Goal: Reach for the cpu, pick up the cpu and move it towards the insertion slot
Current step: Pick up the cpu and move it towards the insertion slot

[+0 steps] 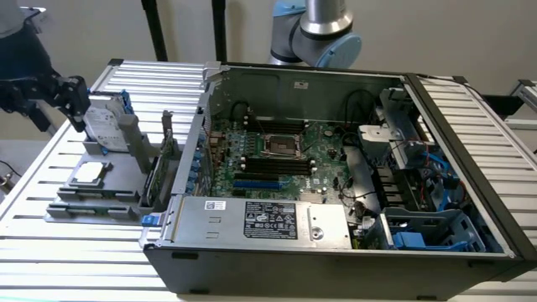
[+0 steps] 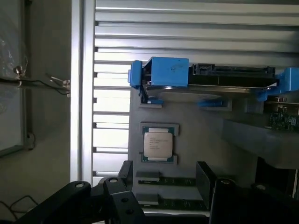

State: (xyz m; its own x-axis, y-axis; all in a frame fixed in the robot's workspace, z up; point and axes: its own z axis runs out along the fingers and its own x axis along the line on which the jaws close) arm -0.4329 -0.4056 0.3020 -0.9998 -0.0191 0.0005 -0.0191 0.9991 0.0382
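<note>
Black fingers (image 2: 126,171) stand spread and empty, the wrist poised above a grey tray (image 2: 196,135) at the exterior view's left. Below them, untouched, the cpu (image 2: 158,145) lies flat in the tray.

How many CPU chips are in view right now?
1. The cpu lies flat on the grey tray, outside the computer case, near the hard drive. Others may be hidden inside.

One cpu (image 2: 158,145), one insertion slot (image 1: 283,144), one hard drive (image 1: 102,129)

Silver arm (image 1: 326,16), pale blue joints (image 1: 343,49); black gripper (image 2: 163,175), bolt holes
</note>
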